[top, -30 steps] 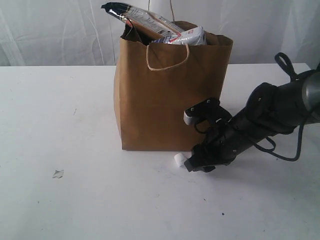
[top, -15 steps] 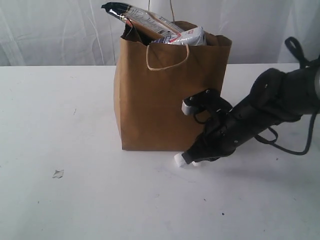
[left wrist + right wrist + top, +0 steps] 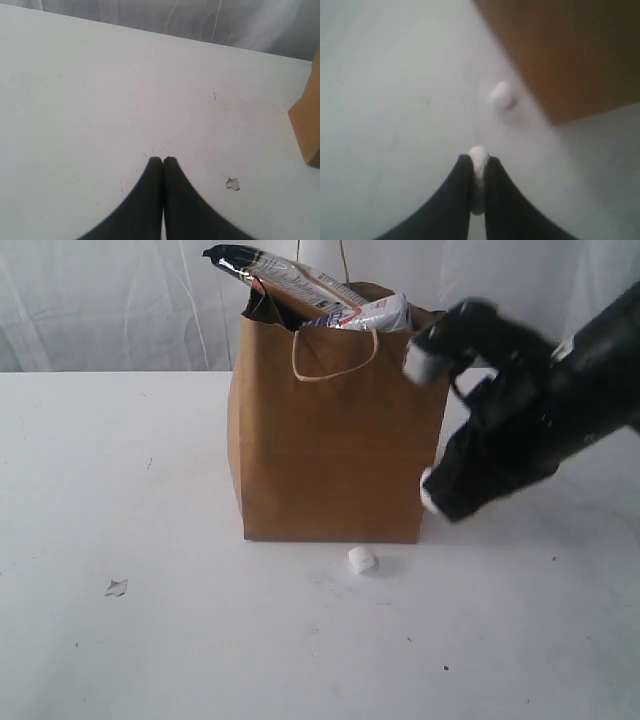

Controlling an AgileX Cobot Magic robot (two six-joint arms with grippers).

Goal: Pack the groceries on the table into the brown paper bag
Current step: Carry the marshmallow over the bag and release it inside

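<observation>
At about three o'clock from the brown paper bag point(image 3: 330, 440), as the exterior view is showing it, the right tool point(image 3: 432, 490) is hanging above the surface point(image 3: 150, 490), its jaws pinching a small white marshmallow point(image 3: 477, 167) that is bulging between the dark fingertips point(image 3: 462, 170). The step in hand is probably carrying this piece up and over the rim. To do it well, the tool should be climbing clear of the bag's side before swinging toward ten o'clock, since a brush against the light paper could be shoving the bag. It should be aiming for the open gap and keeping away from the long dark-topped packet point(image 3: 280, 275) that is leaning out at eleven o'clock. The soft piece is calling for a gentle pinch, with release only once it is over the mouth. A second marshmallow point(image 3: 361, 559) is lying at six o'clock, near the bag's base and not touching it. The right arm is slanting down from two o'clock, with its wrist riding near rim height. The left tool point(image 3: 163, 160) is hovering over the bare surface near a small scrap point(image 3: 232, 184), fingers pressed together on nothing.
</observation>
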